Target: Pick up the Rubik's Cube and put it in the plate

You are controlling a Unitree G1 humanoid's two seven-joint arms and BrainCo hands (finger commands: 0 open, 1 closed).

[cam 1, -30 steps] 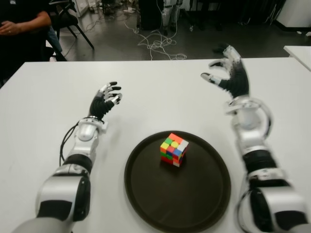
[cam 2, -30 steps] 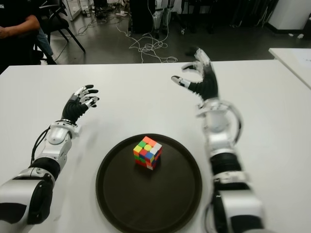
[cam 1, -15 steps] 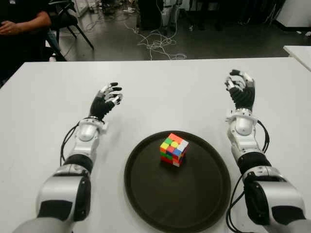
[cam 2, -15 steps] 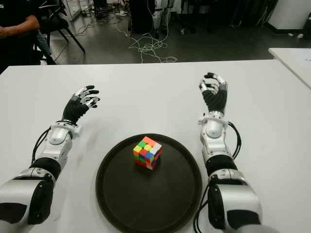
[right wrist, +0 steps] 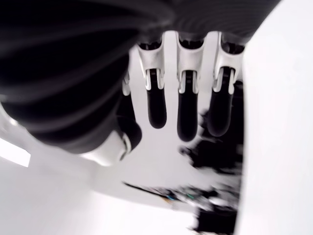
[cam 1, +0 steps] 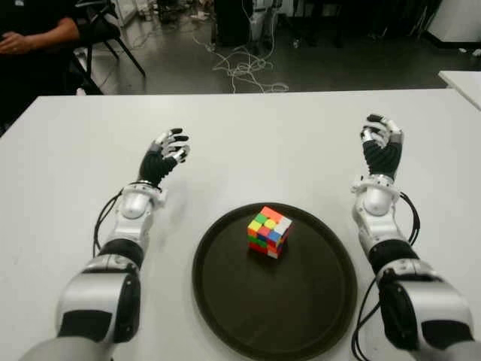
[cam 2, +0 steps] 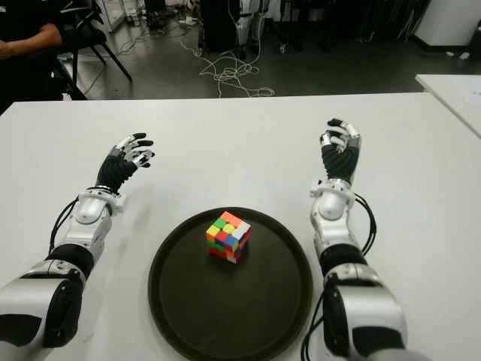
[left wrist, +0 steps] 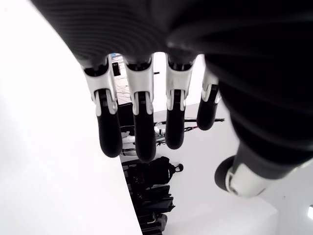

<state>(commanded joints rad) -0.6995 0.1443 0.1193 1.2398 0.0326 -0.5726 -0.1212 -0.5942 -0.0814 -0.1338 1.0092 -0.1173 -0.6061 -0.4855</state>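
Rubik's Cube (cam 1: 269, 232): a small cube of glossy coloured stickers (yellow, green, orange, red, blue, white) set in a grid, standing inside the plate a little toward its far rim, turned so one corner faces the robot.
Plate (cam 1: 225, 301): round, dark brown, smooth and shallow with a low raised rim; it sits on the surface near the near edge, between the two arms.
Surface (cam 1: 255, 143): flat, plain white, matte.
Left hand (cam 1: 161, 158): black ribbed palm with silver-and-black jointed fingers; it shows to the left of the plate, well apart from the cube, fingers loosely spread and grasping nothing.
Right hand (cam 1: 380, 144): same build, showing right of the plate and beyond its far rim, apart from the cube; fingers relaxed, slightly curled, empty.
Writing: no readable label on cube, plate or hands.
Beyond the far edge: grey floor with tangled white cables (cam 1: 244, 68); a seated person (cam 1: 30, 37) in dark clothing at the far left corner.
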